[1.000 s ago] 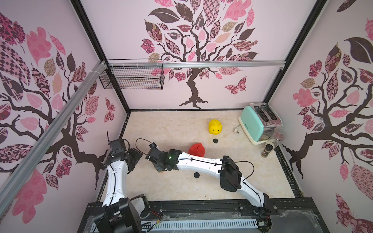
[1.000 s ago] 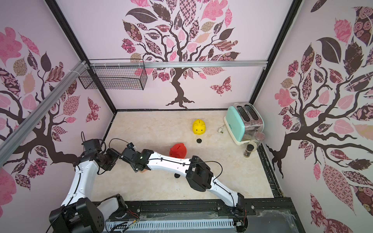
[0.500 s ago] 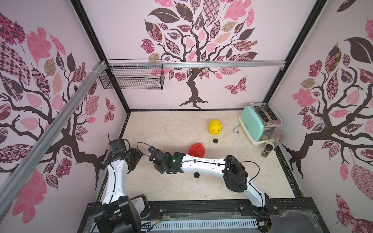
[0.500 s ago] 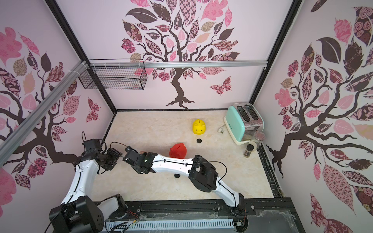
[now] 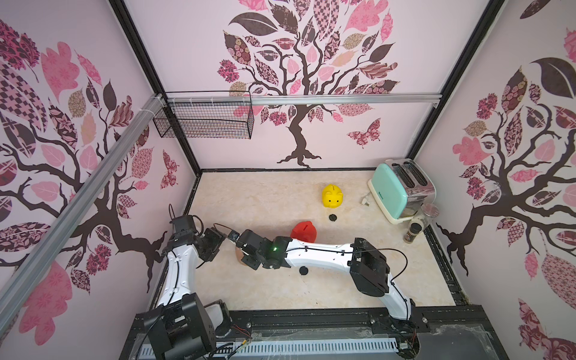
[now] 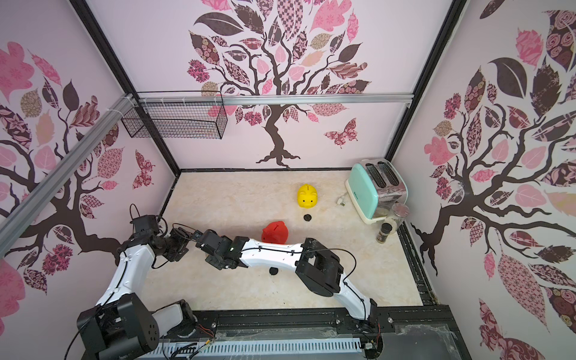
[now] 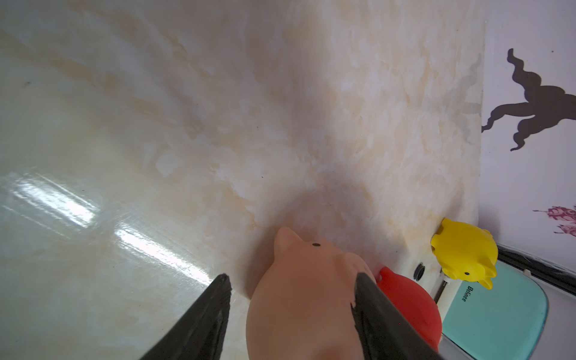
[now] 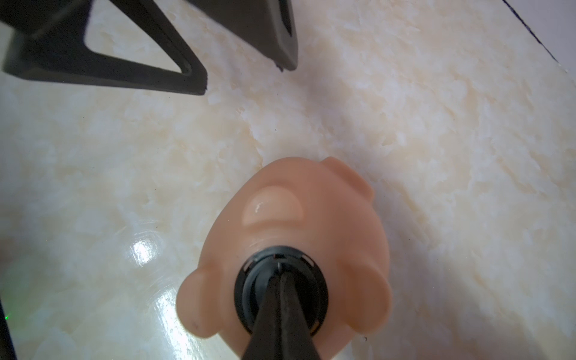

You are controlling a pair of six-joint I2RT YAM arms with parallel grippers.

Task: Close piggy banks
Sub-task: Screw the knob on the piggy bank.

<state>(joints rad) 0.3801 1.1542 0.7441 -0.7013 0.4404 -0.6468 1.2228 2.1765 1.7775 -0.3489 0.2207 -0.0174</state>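
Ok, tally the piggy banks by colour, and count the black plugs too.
Peach bank: 1
Yellow bank: 1
Red bank: 1
Black plugs: 3 (two loose, one at the peach belly hole)
Total: 6

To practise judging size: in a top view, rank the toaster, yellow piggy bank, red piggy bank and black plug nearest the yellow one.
1. toaster
2. yellow piggy bank, red piggy bank: look alike; right arm hides part of the red
3. black plug
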